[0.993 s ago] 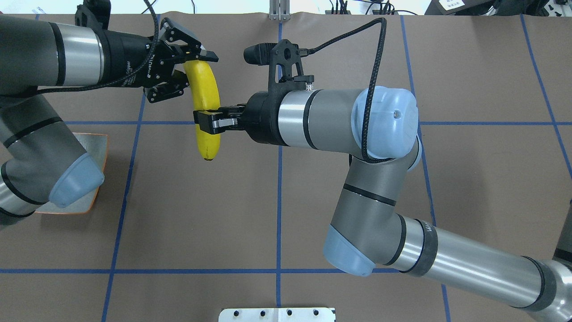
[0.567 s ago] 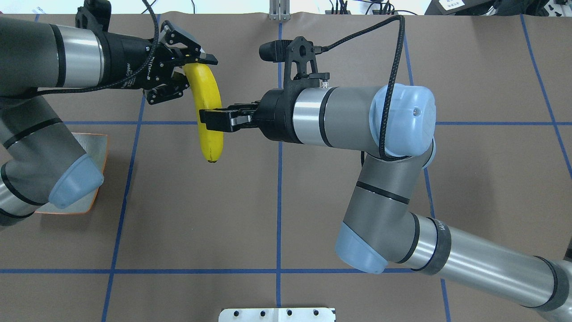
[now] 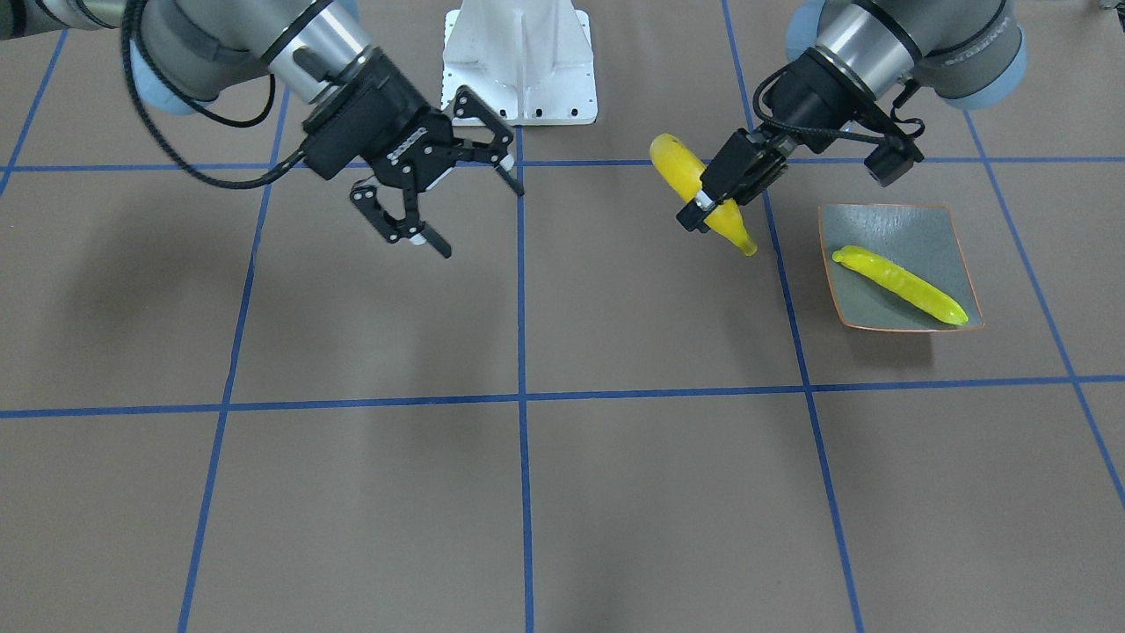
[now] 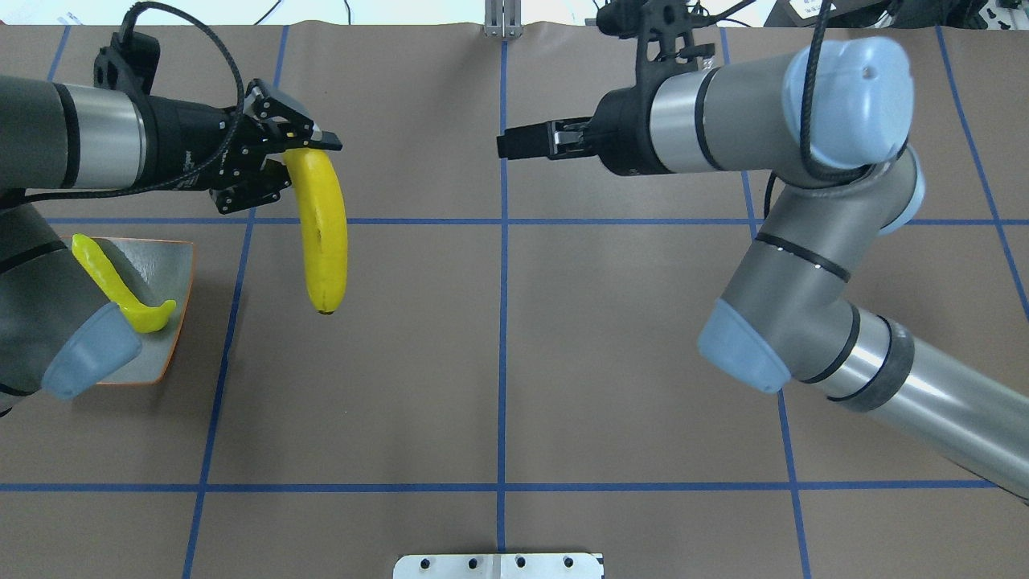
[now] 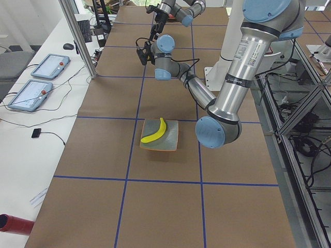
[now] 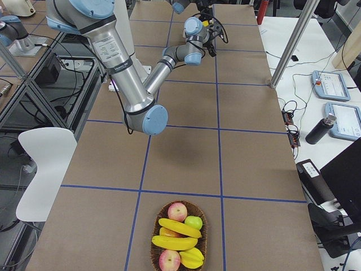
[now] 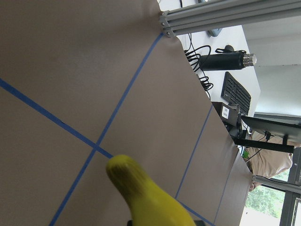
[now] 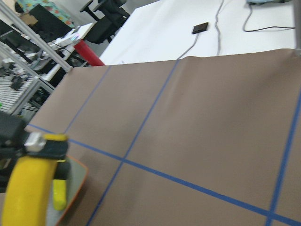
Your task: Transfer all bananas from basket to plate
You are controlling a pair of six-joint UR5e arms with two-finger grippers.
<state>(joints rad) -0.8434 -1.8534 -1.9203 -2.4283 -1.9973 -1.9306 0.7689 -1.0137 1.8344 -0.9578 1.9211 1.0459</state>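
Observation:
My left gripper (image 4: 308,163) is shut on the stem end of a large yellow banana (image 4: 323,233) and holds it above the table, just right of the plate (image 4: 170,265). In the front view the gripper (image 3: 708,207) and the banana (image 3: 678,164) are beside the plate (image 3: 914,230), where a slimmer greenish-tipped banana (image 3: 901,281) lies. My right gripper (image 3: 482,220) is open and empty, well apart near the table's middle. Two more bananas (image 6: 178,228) lie in the wicker basket (image 6: 153,244) in the exterior right view.
The basket also holds apples (image 6: 177,212) and stands at the table's far right end, out of the overhead view. A white mount (image 3: 518,61) stands at the robot's base. My left elbow (image 4: 88,354) hangs over part of the plate.
My right gripper has let go of the banana, opened and pulled back to the right and far side. My left gripper has carried the banana left, nearer the plate.

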